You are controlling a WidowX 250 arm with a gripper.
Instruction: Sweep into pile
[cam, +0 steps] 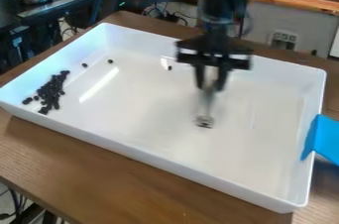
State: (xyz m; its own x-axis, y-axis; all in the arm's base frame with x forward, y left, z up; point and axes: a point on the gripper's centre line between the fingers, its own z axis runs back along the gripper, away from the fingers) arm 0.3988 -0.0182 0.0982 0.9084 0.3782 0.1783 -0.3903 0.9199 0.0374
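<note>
Most of the dark pieces (51, 90) lie in a loose, ragged cluster at the tray's left end; three strays are scattered towards its far wall. The step in hand looks to be gathering those strays. It would go best with a low, level stroke begun on the strays' far side, drawn slowly towards the cluster; too hard a push could roll them past it or jam them against the tray's wall.

The pieces are small, rounded and nearly black, some touching, some just apart at the cluster's fringe. The white tray (149, 156) has a smooth floor and raised walls. Over its middle, well apart from the cluster, hangs the gripper (210, 82); whether its jaws are clenched on anything cannot be told. Below it is a small greyish thing (204, 121). A blue object (324, 140) overlaps the tray's right rim, and the wooden table (99, 178) bears the tray.
</note>
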